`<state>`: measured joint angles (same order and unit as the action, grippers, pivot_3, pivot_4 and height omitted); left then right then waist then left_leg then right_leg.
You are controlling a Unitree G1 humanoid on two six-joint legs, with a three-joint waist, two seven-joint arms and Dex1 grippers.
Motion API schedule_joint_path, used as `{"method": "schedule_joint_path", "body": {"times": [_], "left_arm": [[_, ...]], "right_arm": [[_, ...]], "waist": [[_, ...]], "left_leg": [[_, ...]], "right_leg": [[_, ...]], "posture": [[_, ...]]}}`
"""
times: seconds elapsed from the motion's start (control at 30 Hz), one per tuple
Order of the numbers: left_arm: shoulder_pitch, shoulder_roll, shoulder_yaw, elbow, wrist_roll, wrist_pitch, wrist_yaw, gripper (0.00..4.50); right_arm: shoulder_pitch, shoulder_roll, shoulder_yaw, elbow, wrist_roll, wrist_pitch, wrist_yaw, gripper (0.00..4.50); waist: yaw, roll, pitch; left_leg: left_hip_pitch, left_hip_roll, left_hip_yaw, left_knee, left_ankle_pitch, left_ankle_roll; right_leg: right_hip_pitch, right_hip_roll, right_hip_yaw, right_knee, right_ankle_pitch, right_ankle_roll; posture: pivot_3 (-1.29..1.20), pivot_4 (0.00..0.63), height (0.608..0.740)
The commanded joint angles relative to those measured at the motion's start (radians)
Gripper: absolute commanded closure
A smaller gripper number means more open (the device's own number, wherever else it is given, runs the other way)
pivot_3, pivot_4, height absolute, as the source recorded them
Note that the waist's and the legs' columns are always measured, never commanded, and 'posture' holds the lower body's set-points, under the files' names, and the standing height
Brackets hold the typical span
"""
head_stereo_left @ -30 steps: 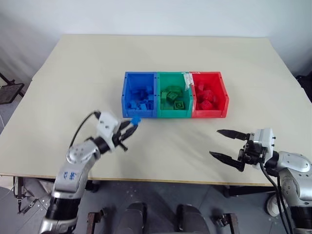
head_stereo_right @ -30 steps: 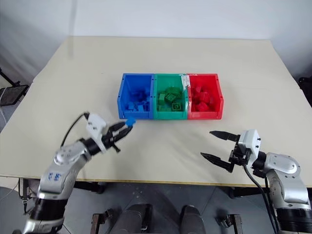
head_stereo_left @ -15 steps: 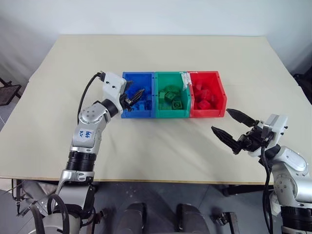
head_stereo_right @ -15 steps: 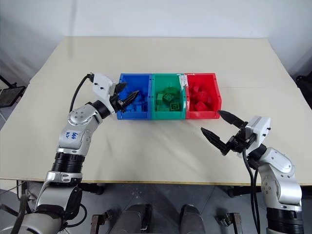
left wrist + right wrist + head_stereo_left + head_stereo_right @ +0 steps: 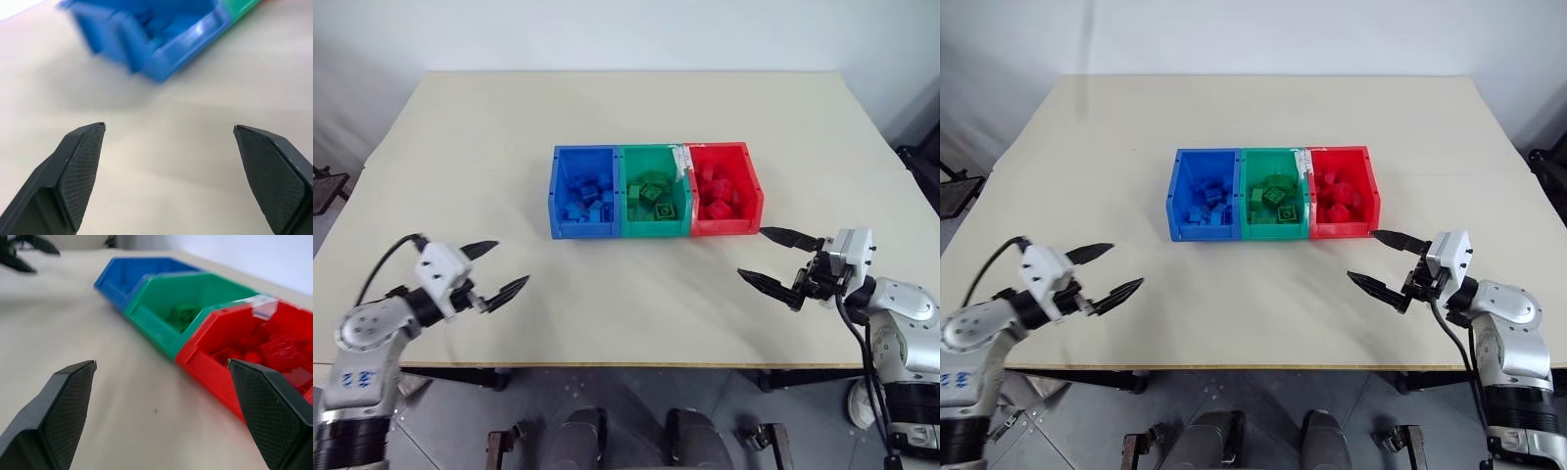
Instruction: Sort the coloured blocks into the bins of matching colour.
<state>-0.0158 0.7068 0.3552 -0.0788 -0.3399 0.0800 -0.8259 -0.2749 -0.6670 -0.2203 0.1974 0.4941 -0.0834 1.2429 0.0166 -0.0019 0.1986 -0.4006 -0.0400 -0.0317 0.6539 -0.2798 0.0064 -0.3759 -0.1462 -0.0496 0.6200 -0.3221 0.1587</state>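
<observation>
My left tool [image 5: 498, 267] hung wide and empty over the bare table [image 5: 636, 294], well short of the blue bin [image 5: 584, 192]; my right tool [image 5: 776, 258] was just as wide and empty near the red bin [image 5: 725, 188]. Blue, green and red blocks [image 5: 653, 193] lay inside their matching bins, the green bin [image 5: 655, 189] between the other two, none loose on the table. I judged sorting finished or between picks; next needed a scan for strays

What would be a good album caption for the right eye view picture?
Both end effectors, left and right, open and empty over the table; blocks sorted in blue, green and red bins.
</observation>
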Motion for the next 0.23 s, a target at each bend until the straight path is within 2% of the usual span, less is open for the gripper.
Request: {"method": "schedule_joint_path", "body": {"times": [0.03,0.23], "left_arm": [[0.011,0.006,0.027,-0.051,-0.037,0.007,-0.003,0.03],[-0.006,-0.009,-0.016,-0.06,0.011,-0.031,0.024,0.03]], "right_arm": [[-0.024,-0.011,-0.002,0.052,-0.01,-0.048,0.043,0.0],[-0.039,0.01,-0.017,0.075,-0.002,-0.065,0.014,0.0]], "waist": [[0.006,0.0,0.0],[0.005,0.0,0.0]], "left_leg": [[0.0,0.0,0.0,0.0,0.0,0.0],[0.0,-0.001,0.0,0.0,0.0,0.0]], "right_leg": [[0.0,-0.001,0.0,0.0,0.0,0.0],[0.0,-0.001,0.0,0.001,0.0,0.0]], "posture": [[0.0,0.15,0.74],[0.0,0.15,0.74]]}}
